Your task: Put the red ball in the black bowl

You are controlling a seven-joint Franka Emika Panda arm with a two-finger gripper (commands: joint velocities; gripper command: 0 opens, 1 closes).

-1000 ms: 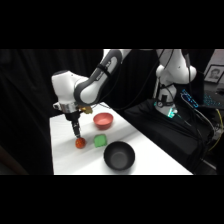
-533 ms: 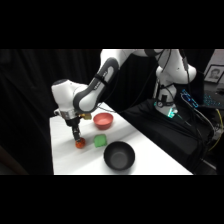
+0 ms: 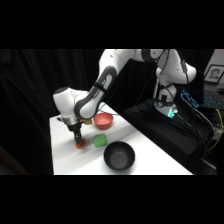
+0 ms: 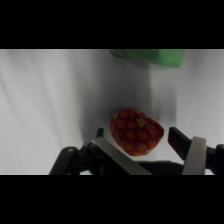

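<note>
The gripper [image 4: 145, 145] stands open astride the red ball [image 4: 136, 131], not yet grasped, on the worktop [image 3: 150, 150] left of the black bowl [image 3: 119, 156], so lifting and dropping remain.

red ball [image 4: 136, 132]: bumpy, textured | black bowl [image 3: 119, 155]: matt | table [image 3: 150, 150]: smooth, white

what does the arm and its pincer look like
The arm is glossy white with rounded segments and dark grey to black joint sections. The pincer has black linkage and two fingers: flat, pale grey bars with dark tips.
</note>
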